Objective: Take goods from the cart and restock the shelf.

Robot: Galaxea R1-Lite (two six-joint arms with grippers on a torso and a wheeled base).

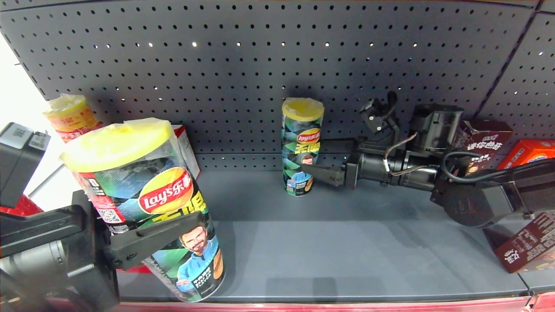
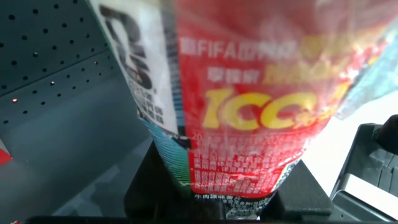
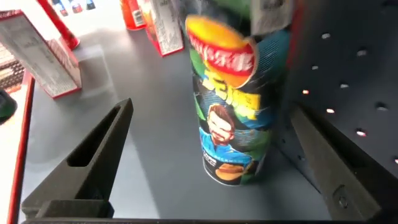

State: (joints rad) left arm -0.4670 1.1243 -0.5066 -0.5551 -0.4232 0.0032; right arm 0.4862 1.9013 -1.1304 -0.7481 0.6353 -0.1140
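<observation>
A tall chips can with a yellow lid is near the shelf's front left edge, slightly tilted, with my left gripper shut on its lower half. In the left wrist view the can fills the space between the fingers. I cannot tell whether its base touches the shelf. A second, matching can stands upright at the back middle of the grey shelf. My right gripper is open around it, and the can sits between the spread fingers with gaps on both sides.
A third can and a red-and-white box stand at the back left. Brown boxes and an orange box crowd the right end. The pegboard wall closes the back. The shelf's middle and front are bare.
</observation>
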